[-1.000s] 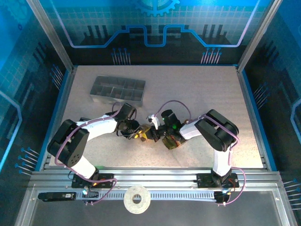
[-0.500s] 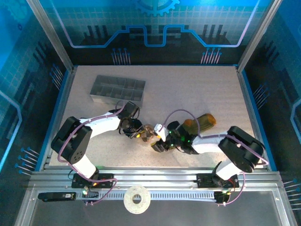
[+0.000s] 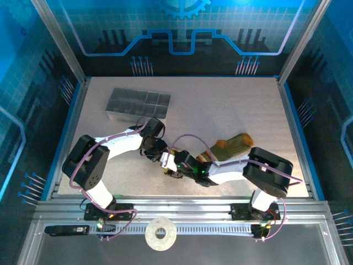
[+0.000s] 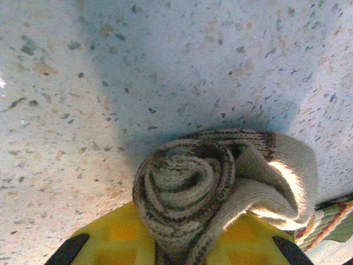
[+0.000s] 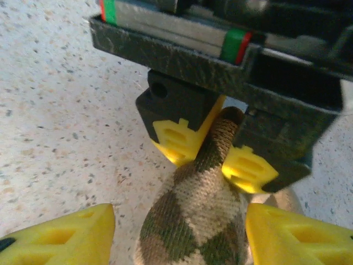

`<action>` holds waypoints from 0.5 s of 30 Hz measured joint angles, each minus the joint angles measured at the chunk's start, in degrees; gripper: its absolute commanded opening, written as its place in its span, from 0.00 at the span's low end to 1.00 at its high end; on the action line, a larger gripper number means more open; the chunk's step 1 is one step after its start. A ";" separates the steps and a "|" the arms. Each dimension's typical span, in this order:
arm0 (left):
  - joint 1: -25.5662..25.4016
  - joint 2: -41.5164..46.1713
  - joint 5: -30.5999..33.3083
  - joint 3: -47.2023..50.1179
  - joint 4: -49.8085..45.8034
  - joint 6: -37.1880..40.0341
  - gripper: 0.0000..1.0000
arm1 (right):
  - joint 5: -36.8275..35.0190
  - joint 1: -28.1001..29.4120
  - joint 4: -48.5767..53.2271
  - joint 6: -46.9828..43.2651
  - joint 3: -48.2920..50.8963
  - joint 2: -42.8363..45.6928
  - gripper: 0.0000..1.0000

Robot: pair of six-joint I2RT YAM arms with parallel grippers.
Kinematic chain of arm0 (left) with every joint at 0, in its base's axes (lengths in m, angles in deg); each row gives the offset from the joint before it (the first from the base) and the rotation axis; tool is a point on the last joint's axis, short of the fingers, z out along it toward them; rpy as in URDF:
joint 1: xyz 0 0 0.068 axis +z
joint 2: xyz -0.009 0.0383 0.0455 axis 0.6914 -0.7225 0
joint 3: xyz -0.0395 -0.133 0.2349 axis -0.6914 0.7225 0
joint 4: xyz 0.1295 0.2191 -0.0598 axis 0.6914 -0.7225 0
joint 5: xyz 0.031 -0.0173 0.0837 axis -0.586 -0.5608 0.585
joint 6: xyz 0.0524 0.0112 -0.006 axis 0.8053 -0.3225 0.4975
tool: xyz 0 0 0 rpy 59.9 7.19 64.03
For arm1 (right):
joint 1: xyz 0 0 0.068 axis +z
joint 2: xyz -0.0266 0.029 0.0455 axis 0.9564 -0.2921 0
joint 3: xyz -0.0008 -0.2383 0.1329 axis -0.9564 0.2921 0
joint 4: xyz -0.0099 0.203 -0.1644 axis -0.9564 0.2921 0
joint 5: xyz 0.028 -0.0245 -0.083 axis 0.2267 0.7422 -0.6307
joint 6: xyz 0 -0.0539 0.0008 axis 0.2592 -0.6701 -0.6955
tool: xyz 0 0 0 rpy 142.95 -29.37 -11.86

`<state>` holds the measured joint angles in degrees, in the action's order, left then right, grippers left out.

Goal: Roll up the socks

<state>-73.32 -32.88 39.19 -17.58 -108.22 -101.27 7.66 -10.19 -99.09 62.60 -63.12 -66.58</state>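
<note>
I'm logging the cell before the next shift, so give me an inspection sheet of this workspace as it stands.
Surface: speckled beige table, no spills seen.
Job's things: checkered sock partly rolled, held up between the grippers; green sock lies unrolled on the table to the right.
Clutter: grey compartmented tray at far left; contents cannot be told.
Grippers: left gripper pinches the checkered sock's end; right gripper is open, straddling that sock.
Cables: purple cables loop above both arms.
Surroundings: blue-lit enclosure walls; white ring on the front rail.
</note>
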 measured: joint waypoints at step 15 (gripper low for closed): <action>1.97 4.94 0.98 2.29 -4.15 -3.96 0.54 | 1.01 -0.55 1.16 6.23 -4.02 -4.74 0.00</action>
<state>-71.36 -27.94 40.18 -15.29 -112.37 -105.22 8.67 -10.74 -97.93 68.83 -67.14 -71.32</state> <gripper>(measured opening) 0.439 0.065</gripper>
